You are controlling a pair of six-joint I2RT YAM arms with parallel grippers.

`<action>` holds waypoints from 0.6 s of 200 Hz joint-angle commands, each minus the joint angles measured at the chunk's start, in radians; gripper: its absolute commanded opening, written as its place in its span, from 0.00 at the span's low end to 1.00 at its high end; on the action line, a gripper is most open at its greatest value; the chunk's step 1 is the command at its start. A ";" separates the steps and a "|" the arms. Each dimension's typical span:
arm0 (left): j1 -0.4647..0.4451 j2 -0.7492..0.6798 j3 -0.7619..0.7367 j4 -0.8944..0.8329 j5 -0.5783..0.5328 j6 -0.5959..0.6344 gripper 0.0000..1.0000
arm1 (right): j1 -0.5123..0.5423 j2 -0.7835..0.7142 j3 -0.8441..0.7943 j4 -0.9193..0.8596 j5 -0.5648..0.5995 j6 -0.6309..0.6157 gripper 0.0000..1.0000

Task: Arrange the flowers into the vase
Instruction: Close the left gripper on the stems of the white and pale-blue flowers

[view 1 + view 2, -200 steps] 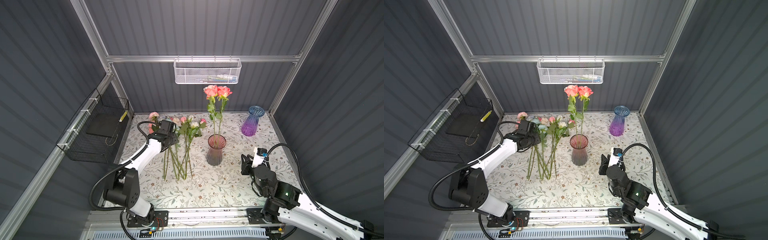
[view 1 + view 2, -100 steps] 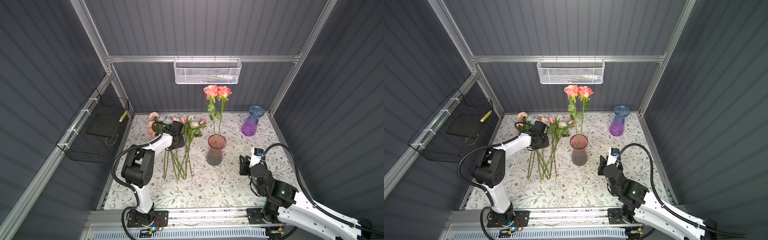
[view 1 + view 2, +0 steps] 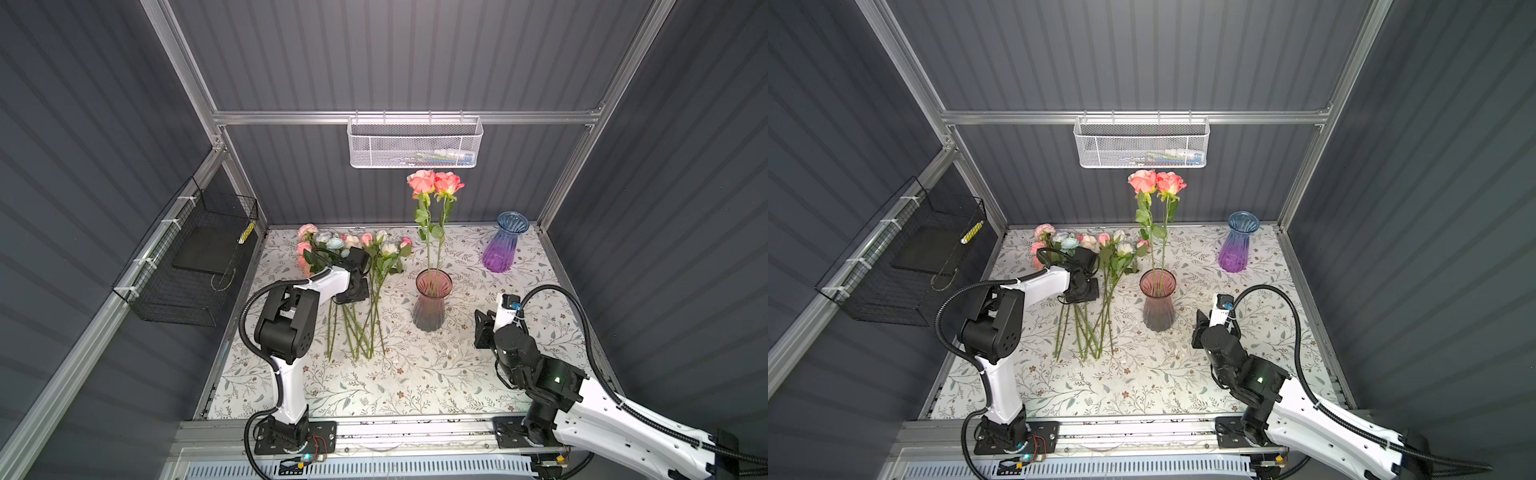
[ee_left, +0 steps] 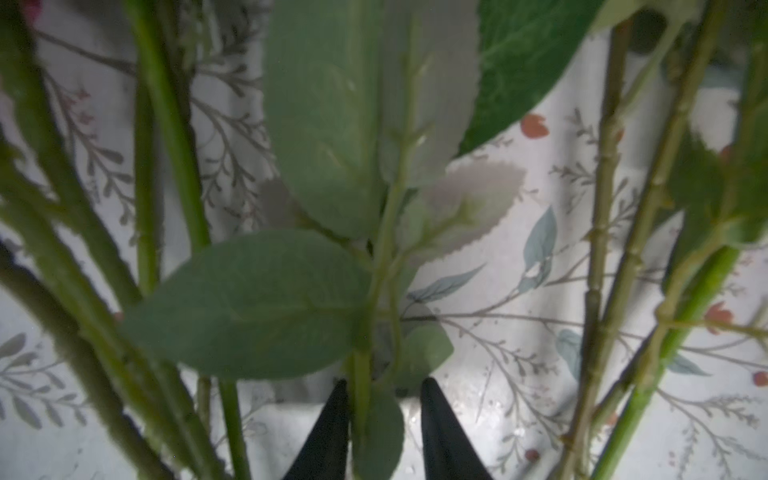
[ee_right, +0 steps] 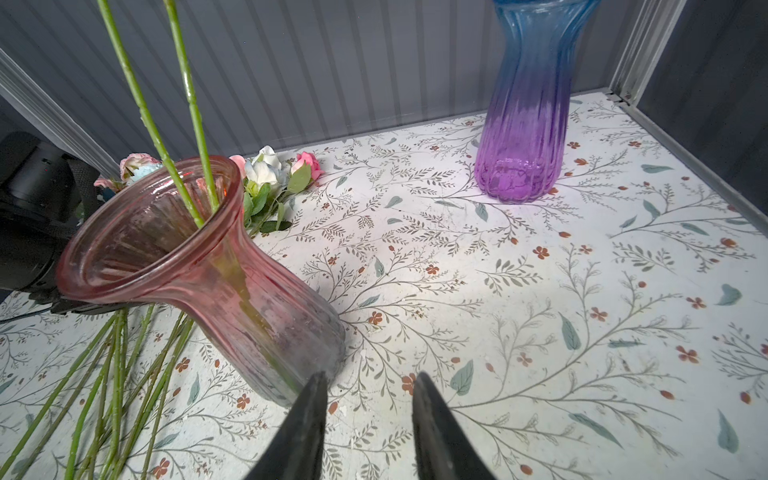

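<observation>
Both top views: the loose flowers (image 3: 376, 266) (image 3: 1106, 266) lie flat on the table (image 3: 415, 374), left of the pink vase (image 3: 430, 309). Blooms at the far end, stem ends fanned toward the near side. On this pile sits the left gripper (image 3: 353, 289) (image 3: 1082, 289), about mid-stem, just nearer than the leaves. In the pink vase the two coral roses (image 3: 434, 183) stand upright. At far right is the blue-purple vase (image 3: 503, 245), well apart.

The left arm has its base at near left, first link upright, elbow folded. Its white forearm reaches far and right, wrist tipped down onto the pile. The right arm comes in from the near right corner, stretched far-left. It puts the right gripper (image 3: 483, 326) well above the table, just right of the pink vase. Finger spread of either cannot be read from up here.

Left wrist view: the left gripper (image 4: 384, 388) is partly spread, straddling one thin stem (image 4: 360, 399) and a small leaf. The stem runs against one fingertip (image 4: 332, 424); the other finger stands off it, so no pinch. More stems on both sides, blurred.

Right wrist view: the right gripper (image 5: 369, 380) is partly spread, only table between the fingers. The pink vase (image 5: 249, 291) base is just beside one fingertip (image 5: 309, 415); they do not touch. Two green stems enter its mouth. The loose flowers (image 5: 266, 170) lie left of it.
</observation>
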 commanded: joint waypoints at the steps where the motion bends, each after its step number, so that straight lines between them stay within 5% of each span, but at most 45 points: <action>1: 0.000 0.009 0.025 0.000 0.012 0.012 0.24 | -0.006 -0.001 -0.009 0.018 0.001 0.010 0.37; 29: 0.001 -0.023 0.025 0.038 0.053 0.007 0.11 | -0.007 -0.003 -0.010 0.016 0.001 0.007 0.37; 120: 0.000 -0.233 -0.013 0.174 0.043 0.057 0.02 | -0.008 -0.014 -0.003 0.016 -0.012 0.007 0.38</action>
